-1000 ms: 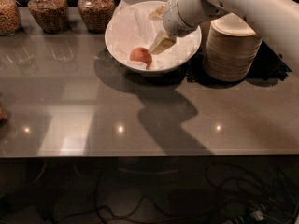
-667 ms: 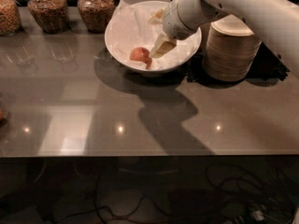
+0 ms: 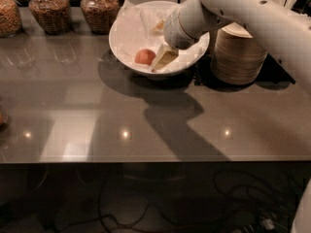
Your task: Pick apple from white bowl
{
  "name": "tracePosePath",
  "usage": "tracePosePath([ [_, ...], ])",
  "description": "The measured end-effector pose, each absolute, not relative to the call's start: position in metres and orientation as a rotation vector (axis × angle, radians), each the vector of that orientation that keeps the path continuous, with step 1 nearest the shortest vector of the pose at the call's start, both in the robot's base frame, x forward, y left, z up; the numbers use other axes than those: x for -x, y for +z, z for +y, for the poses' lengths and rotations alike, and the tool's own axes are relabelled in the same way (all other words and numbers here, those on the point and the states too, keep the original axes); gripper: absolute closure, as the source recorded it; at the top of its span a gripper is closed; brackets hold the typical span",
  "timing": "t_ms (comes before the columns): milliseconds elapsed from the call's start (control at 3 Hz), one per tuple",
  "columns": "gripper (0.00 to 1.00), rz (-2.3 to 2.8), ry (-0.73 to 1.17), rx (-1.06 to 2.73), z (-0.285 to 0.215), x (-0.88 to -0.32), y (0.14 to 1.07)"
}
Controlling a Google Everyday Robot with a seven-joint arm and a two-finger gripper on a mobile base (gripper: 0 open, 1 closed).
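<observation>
The grey table (image 3: 97,130) lies nearest; farther back on it stands the white bowl (image 3: 116,39), paper-lined, with the apple (image 3: 145,57) lying in its front part. The gripper (image 3: 164,56) reaches down into the bowl just right of the apple; whether it is wide or narrow I cannot tell. Right of the bowl stands a stack of beige bowls (image 3: 238,57); jars (image 3: 99,8) line the back.
</observation>
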State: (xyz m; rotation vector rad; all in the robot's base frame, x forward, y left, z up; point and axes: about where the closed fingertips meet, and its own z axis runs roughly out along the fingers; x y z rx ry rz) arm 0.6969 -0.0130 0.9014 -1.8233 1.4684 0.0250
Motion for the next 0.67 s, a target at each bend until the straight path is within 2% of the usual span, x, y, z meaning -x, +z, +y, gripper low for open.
tracePosePath([
  [667, 0.36, 1.454, 0.079, 1.811, 0.0023, -0.7054, 0.8894],
])
